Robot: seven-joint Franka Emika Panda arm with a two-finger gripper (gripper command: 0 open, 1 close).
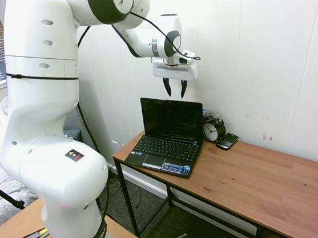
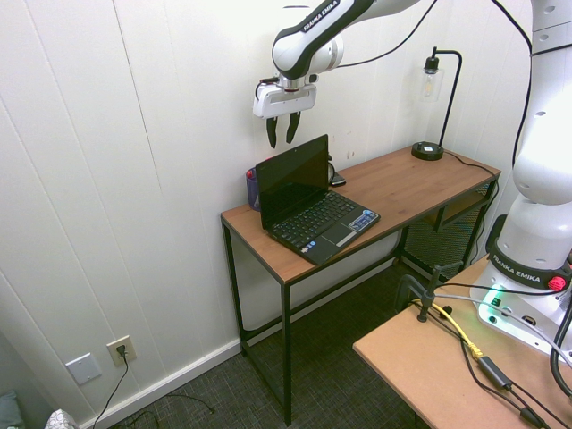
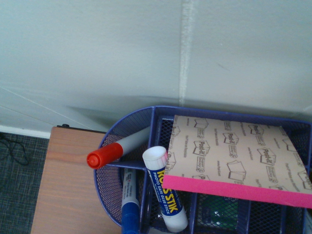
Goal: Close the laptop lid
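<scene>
While the tool (image 1: 176,89) hovers, laptop lid (image 1: 172,117) open

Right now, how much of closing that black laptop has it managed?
Nothing looks done: the thin black screen panel stands upright over the small black netbook's keyboard. In hand: nothing; the two-finger gripper hangs open above the panel. Left: swinging it down shut.

Clock (image 1: 213,128) & phone (image 1: 227,141) sit nr each other on tbl (image 1: 251,171); mesh organizer (image 3: 154,113) holds glue stick (image 3: 165,190), red-capped marker (image 3: 117,150), etc.
</scene>
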